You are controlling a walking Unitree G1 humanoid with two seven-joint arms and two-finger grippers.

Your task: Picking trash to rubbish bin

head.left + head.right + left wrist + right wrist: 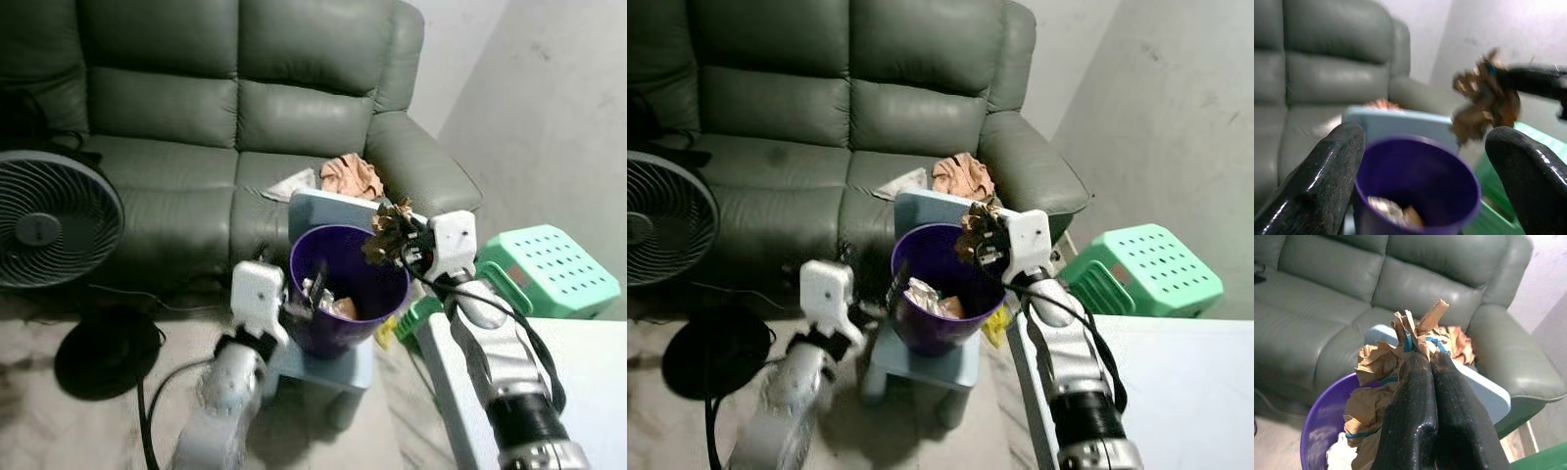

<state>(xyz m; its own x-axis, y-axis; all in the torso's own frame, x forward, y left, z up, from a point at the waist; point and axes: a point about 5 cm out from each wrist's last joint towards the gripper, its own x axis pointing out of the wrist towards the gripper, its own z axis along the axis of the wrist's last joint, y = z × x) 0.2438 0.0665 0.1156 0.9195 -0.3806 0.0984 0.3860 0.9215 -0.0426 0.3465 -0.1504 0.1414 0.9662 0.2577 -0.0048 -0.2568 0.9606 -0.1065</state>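
A purple rubbish bin stands on a pale blue stool in front of the sofa, with crumpled trash inside it. My right gripper is shut on a wad of crumpled brown paper, held over the bin's right rim; the same paper bulges around the closed fingers in the right wrist view. My left gripper is open at the bin's left side, its two fingers spread near the rim.
A grey-green sofa fills the back, with a brown rag and a white scrap on its seat. A black floor fan stands left. A green plastic stool and a white surface lie right.
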